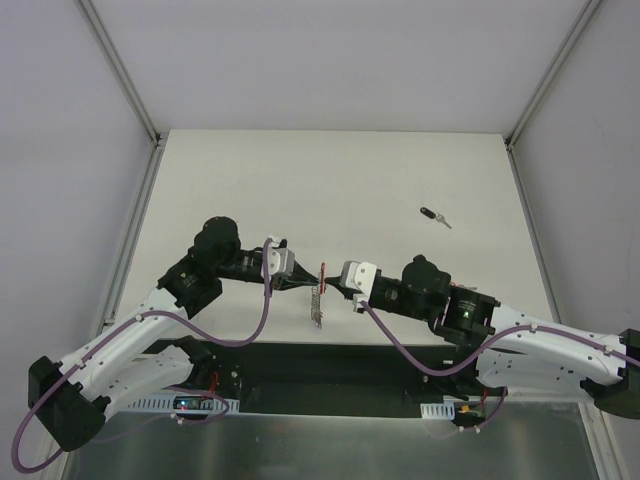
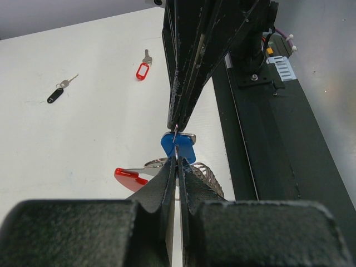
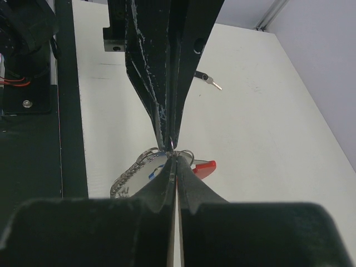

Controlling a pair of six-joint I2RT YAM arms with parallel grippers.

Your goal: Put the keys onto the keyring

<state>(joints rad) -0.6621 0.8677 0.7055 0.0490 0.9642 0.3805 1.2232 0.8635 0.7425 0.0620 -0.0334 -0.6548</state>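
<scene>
the keyring's chain (image 1: 318, 305) hangs in the air over the table (image 1: 300, 180). just above it the two arms meet tip to tip at the keyring (image 2: 127, 177), neither nearer to it than the other. the left fingers (image 2: 164, 182) are pressed together and seem to nip the edge of the blue-headed key (image 2: 179, 147). the right fingers (image 3: 188, 181), also pressed together, face them from the opposite side and appear to hold the thin wire ring (image 3: 146, 154), though the contact is too fine for us to be sure.

the keyring's long axis runs up and down, crosswise to the line of the fingers, with its red band (image 3: 204, 166) at the top. we judge the next move turns on bringing the key onto the ring's wire right at the tips.

beyond the keyring and to its right lies a black-headed key (image 1: 432, 214). the red-tagged key (image 2: 143, 70) also lies to the keyring's right, about level with it. we can read no brand or writing anywhere.
</scene>
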